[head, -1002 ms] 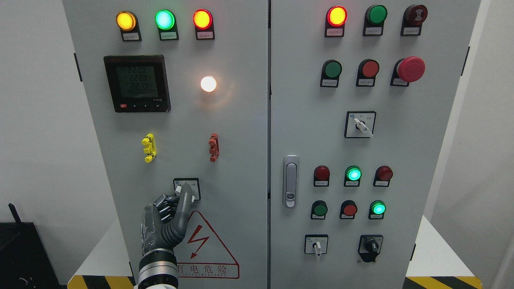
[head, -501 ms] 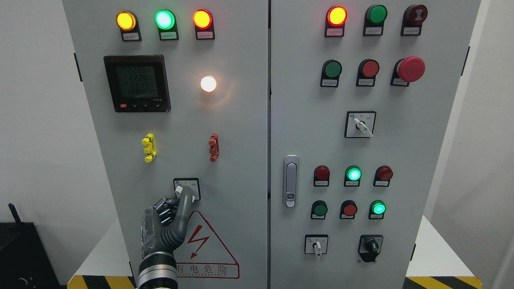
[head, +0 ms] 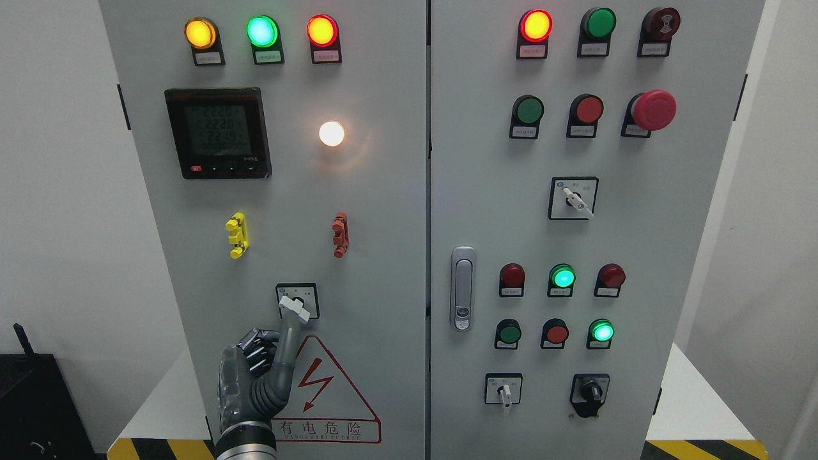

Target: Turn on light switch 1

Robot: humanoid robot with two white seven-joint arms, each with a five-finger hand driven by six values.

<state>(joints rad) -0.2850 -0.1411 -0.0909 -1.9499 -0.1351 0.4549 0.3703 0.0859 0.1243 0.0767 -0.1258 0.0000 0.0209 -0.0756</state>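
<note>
The left hand [head: 252, 377] rose from the bottom edge, its index finger straight up and the tip at the lower end of the white lever of the rotary switch [head: 296, 305]; the other fingers [head: 255, 348] were curled in, holding nothing. The switch sat low on the left cabinet door [head: 383, 211], above the red warning triangle [head: 326, 390], its lever tilted down to the right. The lamp [head: 331, 133] above glowed white. Bare panel lay to the left of the hand, the warning triangle just to its right.
</note>
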